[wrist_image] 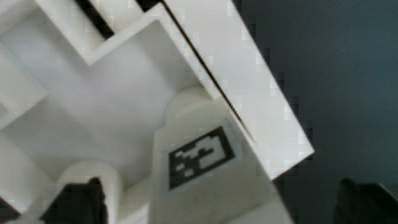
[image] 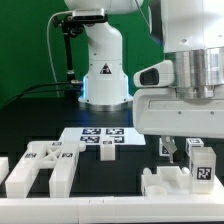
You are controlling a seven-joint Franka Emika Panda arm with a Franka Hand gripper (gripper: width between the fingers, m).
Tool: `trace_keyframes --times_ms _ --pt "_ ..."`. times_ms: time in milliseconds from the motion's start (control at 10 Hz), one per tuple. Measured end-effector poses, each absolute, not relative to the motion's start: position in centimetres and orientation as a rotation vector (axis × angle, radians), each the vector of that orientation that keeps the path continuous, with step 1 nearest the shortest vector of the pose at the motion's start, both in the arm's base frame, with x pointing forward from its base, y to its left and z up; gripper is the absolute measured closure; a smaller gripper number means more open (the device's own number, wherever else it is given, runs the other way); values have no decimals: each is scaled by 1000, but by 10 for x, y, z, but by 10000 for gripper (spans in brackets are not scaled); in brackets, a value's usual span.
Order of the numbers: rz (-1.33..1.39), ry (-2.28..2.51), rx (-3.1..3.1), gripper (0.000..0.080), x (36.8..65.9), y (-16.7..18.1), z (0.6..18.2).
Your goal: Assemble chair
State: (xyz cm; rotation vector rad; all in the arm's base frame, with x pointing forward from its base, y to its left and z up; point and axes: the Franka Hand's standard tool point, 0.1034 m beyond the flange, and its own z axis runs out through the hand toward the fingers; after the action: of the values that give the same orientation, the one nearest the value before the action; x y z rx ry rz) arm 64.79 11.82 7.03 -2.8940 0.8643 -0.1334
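Note:
The chair's chunky white parts lie on the black table. A slotted slab with tags (image: 40,165) is at the exterior view's front left. A blocky piece (image: 168,184) with an upright tagged post (image: 198,165) is at the front right. My gripper (image: 180,150) hangs low right over this piece. In the wrist view its dark fingertips (wrist_image: 79,202) stand wide apart on either side of a white part with a tag (wrist_image: 201,156), with a gap on at least one side. The gripper (wrist_image: 222,208) is open and holds nothing.
The marker board (image: 101,136) lies flat at the middle of the table, in front of the arm's white base (image: 103,75). A white edge strip (image: 90,210) runs along the front. Black cables hang at the back left.

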Motion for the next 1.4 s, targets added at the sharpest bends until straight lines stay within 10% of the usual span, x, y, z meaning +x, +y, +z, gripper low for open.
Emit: trace_keyframes --times_ms 300,1400 --pt "-115 1096 -2808 417 647 118 70" --pt "7 2281 -1832 510 648 123 69"
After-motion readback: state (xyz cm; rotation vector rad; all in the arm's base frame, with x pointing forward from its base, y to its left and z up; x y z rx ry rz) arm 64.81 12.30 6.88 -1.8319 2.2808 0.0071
